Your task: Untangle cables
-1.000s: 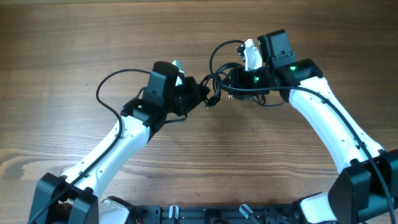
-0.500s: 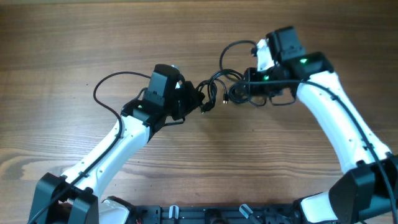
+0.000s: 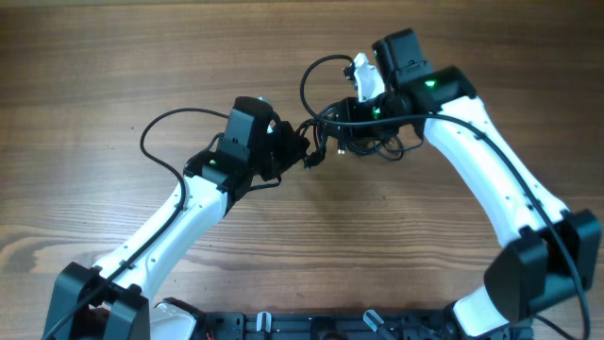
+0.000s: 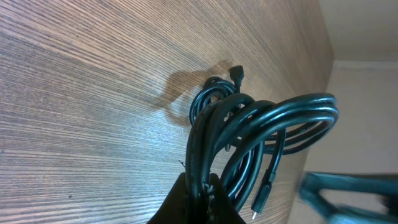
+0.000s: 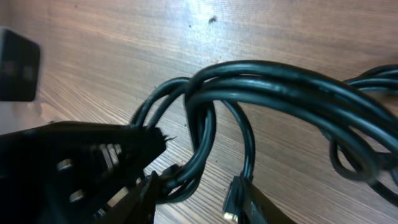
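Two robot arms meet over the middle of a wooden bench (image 3: 113,57), with a knot of thin black cables (image 3: 326,132) strung between them. The left gripper (image 4: 199,190) is clamped tight on several strands at once, and most of the coil hangs off the wood above its own shadow. The right gripper (image 5: 198,202), just right of the knot, stands partly open with a loop and a small plug (image 5: 232,202) lying between its fingers. Whether it actually pinches either cannot be told.

The trouble ahead looks plain. With so many strands pinched together on the left, any pull to the right is likely to draw the loops tighter rather than free them. The plug could catch inside a loop and jam there. If the right gripper closes on the wrong strand, or on nothing, the bundle may simply swing from the left gripper. The two grippers also sit very near each other, so a careless move could knock them together or snag the arms' own wiring.
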Motion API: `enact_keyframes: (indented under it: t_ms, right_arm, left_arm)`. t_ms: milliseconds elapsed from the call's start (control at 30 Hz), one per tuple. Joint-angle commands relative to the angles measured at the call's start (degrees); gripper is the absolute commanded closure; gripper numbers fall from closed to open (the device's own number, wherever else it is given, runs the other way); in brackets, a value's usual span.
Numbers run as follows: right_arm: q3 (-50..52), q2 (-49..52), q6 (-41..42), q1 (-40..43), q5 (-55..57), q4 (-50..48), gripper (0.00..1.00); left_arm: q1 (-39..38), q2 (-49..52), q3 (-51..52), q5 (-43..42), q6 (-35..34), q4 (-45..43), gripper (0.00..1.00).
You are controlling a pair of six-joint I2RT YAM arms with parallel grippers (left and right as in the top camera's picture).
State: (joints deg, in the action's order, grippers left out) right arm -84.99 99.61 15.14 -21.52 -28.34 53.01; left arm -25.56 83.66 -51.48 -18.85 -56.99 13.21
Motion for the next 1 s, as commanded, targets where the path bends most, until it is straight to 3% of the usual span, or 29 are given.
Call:
enact_keyframes:
  t_ms: [0, 300, 400, 533, 567, 700, 833, 967]
  right_arm:
    - [0.3, 1.4, 0.5, -0.6, -2.9, -2.9, 0.59]
    - [0.3, 6.7, 0.5, -1.5, -2.9, -3.5, 0.6]
    - [0.3, 7.7, 0.5, -1.5, -3.1, -4.8, 0.69]
    - [0.3, 7.8, 1.5, -1.5, -3.1, -5.7, 0.96]
    - [0.3, 7.7, 1.4, -1.4, -4.6, -5.9, 0.96]
    - [0.2, 6.1, -1.7, 1.0, -14.2, -5.9, 0.96]
    - [0.2, 5.0, -4.7, 7.2, -30.9, -7.7, 0.96]
    - [0.2, 5.0, -4.5, 13.6, -45.6, -11.1, 0.96]
  left_arm:
    - [-0.2, -0.9, -0.7, 0.1, -2.3, -0.5, 0.96]
    - [-0.2, -0.9, -0.7, -1.7, -2.3, -0.5, 0.96]
    - [-0.2, -0.9, -0.7, -2.4, -2.2, -0.5, 0.96]
    - [-0.2, -0.9, -0.7, -2.5, -2.2, -0.5, 0.96]
    - [-0.2, -0.9, -0.7, -2.4, -2.1, -0.3, 0.96]
    - [-0.2, -0.8, -0.7, 6.3, -1.7, 7.3, 0.96]
    - [-0.9, -0.4, -0.5, 6.3, 7.0, 9.2, 0.96]
    - [-0.9, -0.4, -0.5, 7.0, 7.4, 9.4, 0.96]
